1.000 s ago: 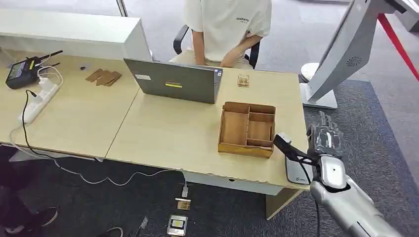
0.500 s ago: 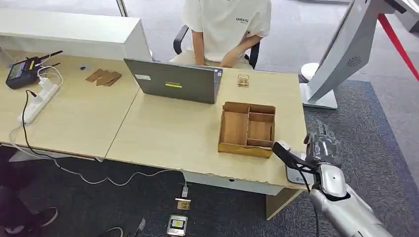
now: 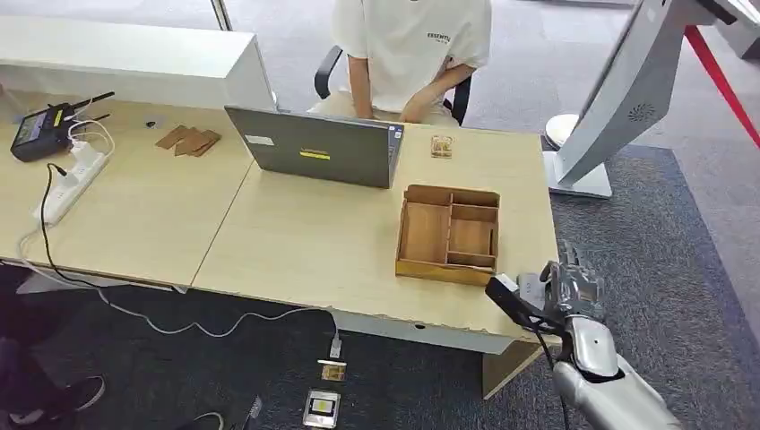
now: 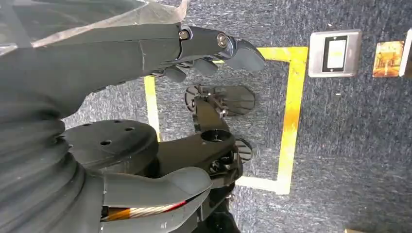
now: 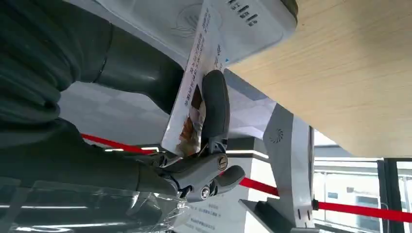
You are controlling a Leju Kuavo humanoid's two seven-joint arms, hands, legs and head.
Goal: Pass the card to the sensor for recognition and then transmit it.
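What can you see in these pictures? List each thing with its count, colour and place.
Card: one, white with a printed picture, held at the reader.
Reader: one, white, at the table's near right corner.
Table: two, light wood, side by side.
Wooden tray: one, brown, right part of the table.
Laptop: one, grey, before the seated person.
Power strip: one, white, far left.
Person: one, white shirt, behind the table.
Right hand: grey, holds the card.
Left hand: dark grey, hangs above carpet.

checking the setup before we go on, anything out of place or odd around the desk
No: two metal floor socket boxes are set in the carpet under the desk's front edge, beside a dangling cable. They look built in.
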